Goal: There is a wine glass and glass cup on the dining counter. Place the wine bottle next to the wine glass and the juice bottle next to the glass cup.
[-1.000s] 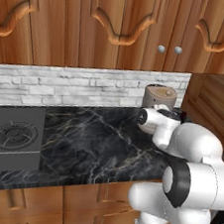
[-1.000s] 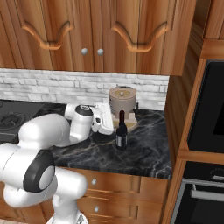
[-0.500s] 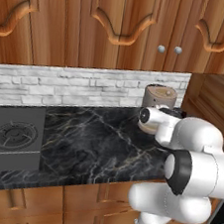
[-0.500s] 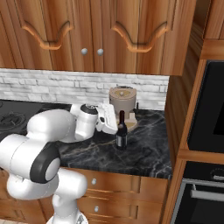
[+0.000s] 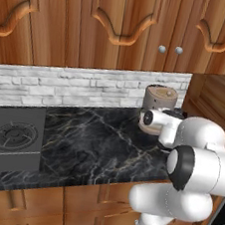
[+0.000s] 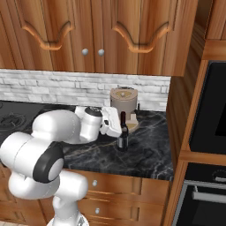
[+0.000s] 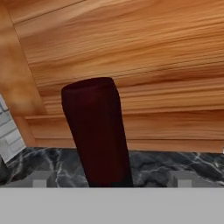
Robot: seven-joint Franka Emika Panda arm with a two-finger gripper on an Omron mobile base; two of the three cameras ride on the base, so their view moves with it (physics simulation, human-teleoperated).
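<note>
The wine bottle (image 6: pixel 122 135), slim and dark with a reddish top and a pale label, stands upright on a black marble wall counter (image 6: pixel 145 150). My gripper (image 6: pixel 114 124) is just to its left at neck height, reaching sideways, with its jaws open. In the hand view the bottle's dark red neck (image 7: pixel 97 131) rises close in front of the gripper (image 7: pixel 110 180), between the two spread fingertips (image 7: pixel 39 179), and neither one touches it. The wine glass, glass cup, juice bottle and dining counter are out of view.
A round beige coffee machine stands right behind the bottle against the brick backsplash. A tall wooden cabinet with an oven (image 6: pixel 207 114) closes the counter on the right. A stove burner (image 5: pixel 13 139) lies at the left. Wall cabinets (image 6: pixel 101 31) hang overhead.
The arm has swung its elbow round and carried the open gripper a little to the right, closer to the wine bottle. The bottle has not moved.
</note>
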